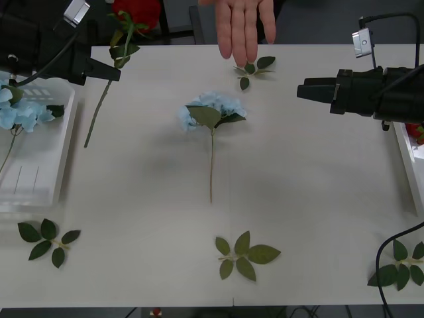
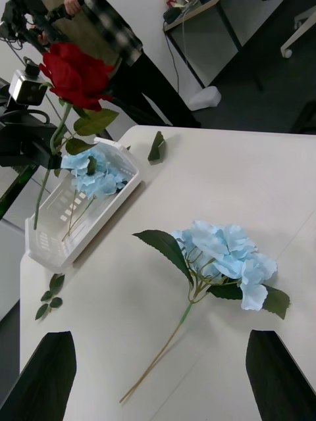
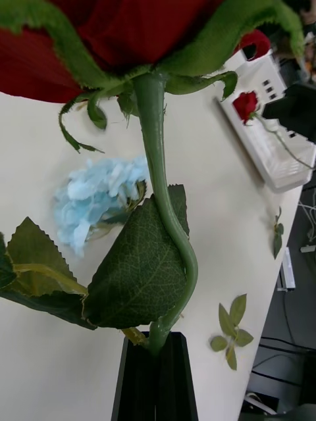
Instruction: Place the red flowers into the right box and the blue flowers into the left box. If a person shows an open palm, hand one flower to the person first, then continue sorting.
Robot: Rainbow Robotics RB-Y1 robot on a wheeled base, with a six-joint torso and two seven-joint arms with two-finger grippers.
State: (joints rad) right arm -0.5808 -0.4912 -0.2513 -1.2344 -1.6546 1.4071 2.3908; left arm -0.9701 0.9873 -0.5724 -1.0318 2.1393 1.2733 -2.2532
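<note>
The left pincer (image 1: 118, 73) is clamping a red rose (image 1: 136, 12) by its stem above the tabletop's (image 1: 318, 199) far-left edge, near the person's hand (image 1: 244, 26). The right pincer (image 1: 301, 91) is hovering released at the right. One blue hydrangea (image 1: 211, 109) is lying mid-tabletop with open room around it; another is resting in the left box (image 1: 40, 175).

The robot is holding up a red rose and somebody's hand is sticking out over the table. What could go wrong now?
1. The left gripper pinches the red rose by its thin stem just below the leaves, so the heavy head could swing or slip.
2. The person's hand waits open at the far edge; a fast handover could bump it.
3. The blue flower lies mid-table, where the dangling stem might drag it.
</note>
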